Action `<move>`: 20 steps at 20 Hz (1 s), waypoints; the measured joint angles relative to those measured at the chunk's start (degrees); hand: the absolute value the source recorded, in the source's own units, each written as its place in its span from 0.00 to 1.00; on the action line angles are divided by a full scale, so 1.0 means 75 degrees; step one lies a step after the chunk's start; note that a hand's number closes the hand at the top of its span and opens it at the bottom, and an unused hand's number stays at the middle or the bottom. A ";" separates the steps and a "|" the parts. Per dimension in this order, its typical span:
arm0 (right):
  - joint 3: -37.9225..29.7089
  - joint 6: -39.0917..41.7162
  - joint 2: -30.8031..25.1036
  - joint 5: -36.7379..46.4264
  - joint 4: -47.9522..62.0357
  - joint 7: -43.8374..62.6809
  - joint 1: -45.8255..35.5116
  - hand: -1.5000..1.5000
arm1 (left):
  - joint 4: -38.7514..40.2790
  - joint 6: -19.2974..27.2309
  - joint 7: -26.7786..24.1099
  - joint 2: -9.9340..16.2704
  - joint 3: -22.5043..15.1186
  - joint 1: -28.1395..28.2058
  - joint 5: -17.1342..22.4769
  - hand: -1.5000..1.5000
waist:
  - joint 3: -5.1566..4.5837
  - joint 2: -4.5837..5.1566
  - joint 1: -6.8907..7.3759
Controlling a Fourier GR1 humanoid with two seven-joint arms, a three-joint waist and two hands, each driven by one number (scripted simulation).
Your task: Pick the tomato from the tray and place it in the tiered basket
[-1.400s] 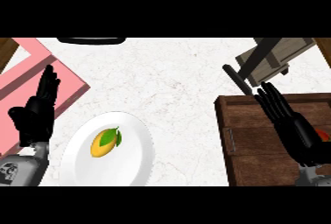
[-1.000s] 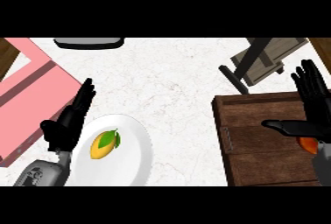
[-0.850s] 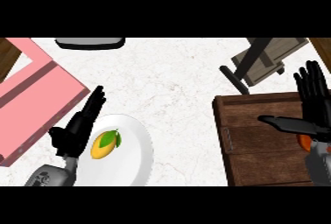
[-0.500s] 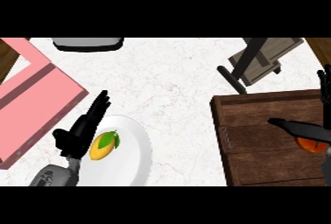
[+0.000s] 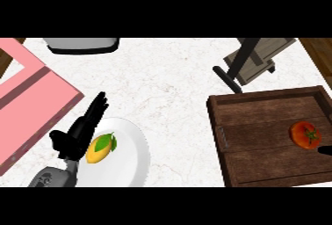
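Dark wood forms the tray (image 5: 272,145), which fills the view from 3 to 5 o'clock and runs off the right edge; the red tomato (image 5: 304,134) lies uncovered on its boards at 3 o'clock, close to that edge. Only a black sliver of the right hand (image 5: 325,150) shows just below the tomato at the edge, so its fingers cannot be told; half a second ago that hand's thumb and palm reached well over the tray beside the tomato, and they have since slid out of view. The left hand (image 5: 83,127) sits at 8 o'clock, released, fingers straight and pointing toward 1 o'clock, overlapping the rim of the white plate (image 5: 130,154), much where it was before. A yellow fruit (image 5: 100,148) with a green leaf rests on the plate just beside the hand. A wide stretch of bare marble counter (image 5: 162,83) lies open between plate and tray. The basket (image 5: 253,61) stands at 1 o'clock, near the tray's far corner. A pink board (image 5: 29,96) lies at 9 o'clock, and a grey object (image 5: 81,44) at 11.
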 measured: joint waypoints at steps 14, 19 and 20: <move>0.0503 0.2318 -0.0866 0.0560 -0.3304 0.4659 0.0704 0.00 | 0.0001 -0.0210 0.0041 -0.0209 0.0105 -0.0072 -0.0226 0.50 | 0.0057 0.0051 0.0230; 0.0758 0.2231 -0.0274 0.1619 -0.3506 0.5274 0.0677 0.00 | 0.0032 -0.0401 0.0148 -0.0271 0.0257 -0.0137 -0.0243 0.50 | 0.0064 0.0063 0.0277; 0.0803 0.2314 -0.0247 0.1749 -0.3388 0.5383 0.0590 0.00 | -0.0043 -0.0427 0.0186 -0.0261 0.0259 -0.0105 -0.0262 0.50 | 0.0065 0.0066 0.0295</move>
